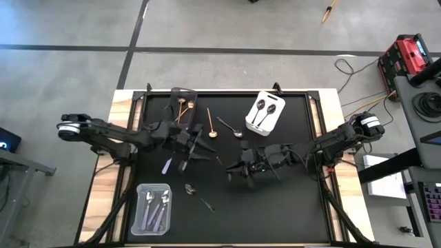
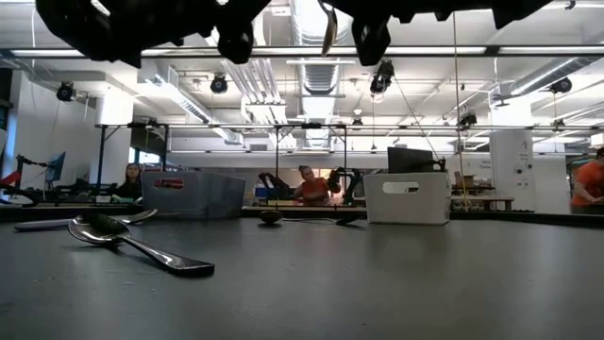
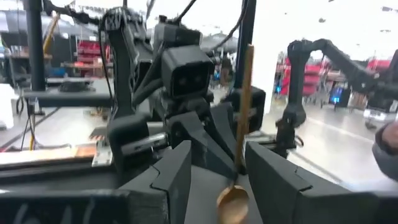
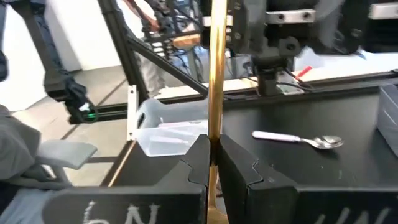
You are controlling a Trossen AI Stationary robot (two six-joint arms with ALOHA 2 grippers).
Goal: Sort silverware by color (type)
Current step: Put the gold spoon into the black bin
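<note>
Right wrist view: the right gripper (image 4: 212,163) has its jaws pressed together on the slim handle of a gold spoon (image 4: 216,74), which stands upright above the table's middle. The left gripper (image 3: 214,177), facing it closely, has its jaws spread, the spoon's bowl hanging between its fingers (image 3: 171,180) without a grip. This looks like a hand-over about to happen, from the right gripper to the left. Next, the left arm should grip and carry the spoon to the dark bin (image 1: 180,95) holding other gold spoons (image 1: 182,107), clearing the right arm first.
</note>
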